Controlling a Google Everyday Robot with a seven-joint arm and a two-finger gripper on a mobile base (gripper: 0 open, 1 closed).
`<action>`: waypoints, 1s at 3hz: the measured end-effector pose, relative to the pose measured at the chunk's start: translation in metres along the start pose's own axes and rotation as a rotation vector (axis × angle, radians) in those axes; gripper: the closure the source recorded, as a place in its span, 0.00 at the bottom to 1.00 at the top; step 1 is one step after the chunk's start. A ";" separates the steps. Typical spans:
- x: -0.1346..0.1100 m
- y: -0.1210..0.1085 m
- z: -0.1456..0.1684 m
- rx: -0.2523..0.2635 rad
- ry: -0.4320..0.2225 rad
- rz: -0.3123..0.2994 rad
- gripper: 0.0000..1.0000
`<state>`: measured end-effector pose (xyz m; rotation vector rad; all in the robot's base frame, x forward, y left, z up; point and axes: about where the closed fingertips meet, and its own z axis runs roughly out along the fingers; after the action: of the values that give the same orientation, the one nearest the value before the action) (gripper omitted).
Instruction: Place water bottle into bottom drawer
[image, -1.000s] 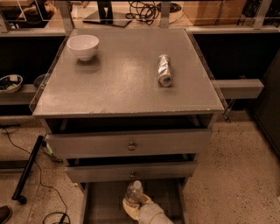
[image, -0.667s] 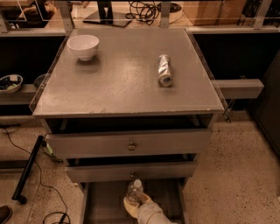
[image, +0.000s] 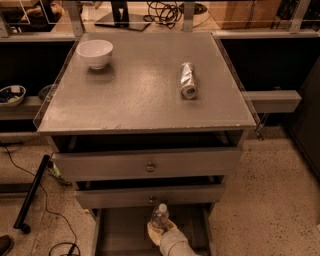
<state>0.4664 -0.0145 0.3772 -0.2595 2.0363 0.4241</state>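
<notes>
- Down at the foot of the cabinet, over the pulled-out bottom drawer (image: 120, 234), the hand (image: 159, 231) is closed round the lower body of the water bottle (image: 160, 215). Its pale, cream-coloured arm (image: 175, 246) comes up from the near edge of the view.
- The bottle stands upright in that grip with its white cap on top, just in front of the middle drawer (image: 115, 197). I'd say it is held low so the base can meet the drawer floor squarely and not tip over.
- I cannot make out whether the base already touches the floor of the drawer or hangs just above it.
- The bottle is small, clear plastic and looks light, so it would topple easily if let go while tilted.
- The bottom drawer is a wide, shallow grey tray with a flat floor and side rails, open to the front to take the bottle.
- The middle drawer and the top drawer (image: 100, 165) are dull grey metal, each with a small round knob. Both stand slightly out.
- On the flat grey surface (image: 135, 100) above, a smooth white bowl (image: 94, 52) sits at the far left and a silver can (image: 188, 80) lies on its side to the right, well apart.
</notes>
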 end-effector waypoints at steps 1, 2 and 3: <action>0.003 -0.001 0.002 0.008 0.002 -0.003 1.00; 0.013 -0.005 0.010 0.033 0.009 -0.012 1.00; 0.022 -0.022 0.021 0.087 -0.012 -0.004 1.00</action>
<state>0.4802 -0.0267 0.3442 -0.2073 2.0369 0.3323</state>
